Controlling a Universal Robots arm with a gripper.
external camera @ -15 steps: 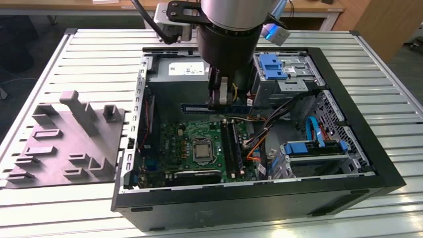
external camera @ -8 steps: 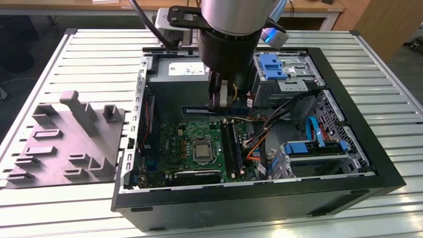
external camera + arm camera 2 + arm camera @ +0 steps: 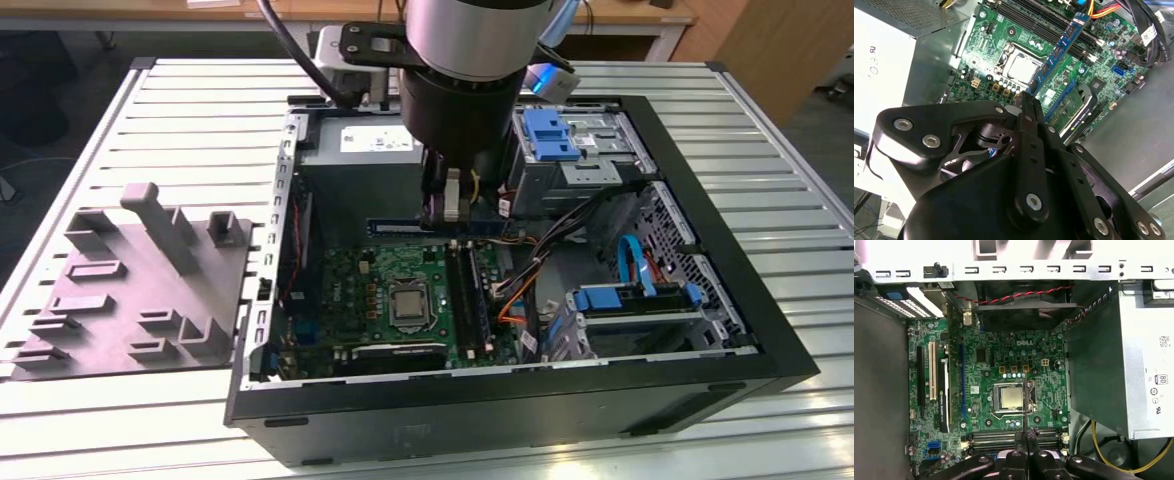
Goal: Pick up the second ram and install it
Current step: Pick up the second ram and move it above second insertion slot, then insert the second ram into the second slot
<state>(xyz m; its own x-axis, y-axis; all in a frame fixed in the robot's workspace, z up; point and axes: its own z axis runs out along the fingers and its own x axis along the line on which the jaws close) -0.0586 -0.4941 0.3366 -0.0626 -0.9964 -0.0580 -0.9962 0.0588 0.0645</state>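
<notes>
My gripper [image 3: 447,212] hangs inside the open computer case [image 3: 534,390], shut on the second ram [image 3: 441,228]. In the exterior view the ram is a long blue stick held level above the green motherboard [image 3: 367,300], clear of it. The second wrist view shows the gripper [image 3: 1030,97] with its black fingers closed on the middle of the stick [image 3: 1059,50], which reaches out over the board. Seen from the first wrist view, the ram is a thin dark edge [image 3: 1025,407] over the processor socket [image 3: 1010,397], rising from the gripper [image 3: 1026,442]. Black memory slots [image 3: 1004,437] lie beneath the fingers.
A grey moulded fixture [image 3: 134,285] lies on the slatted table at the exterior view's left. Inside the case stand a power supply [image 3: 380,140], a blue drive cage [image 3: 554,135], orange and black cables [image 3: 518,300] and a fan [image 3: 1024,315]. An expansion card [image 3: 944,395] stands beside the socket.
</notes>
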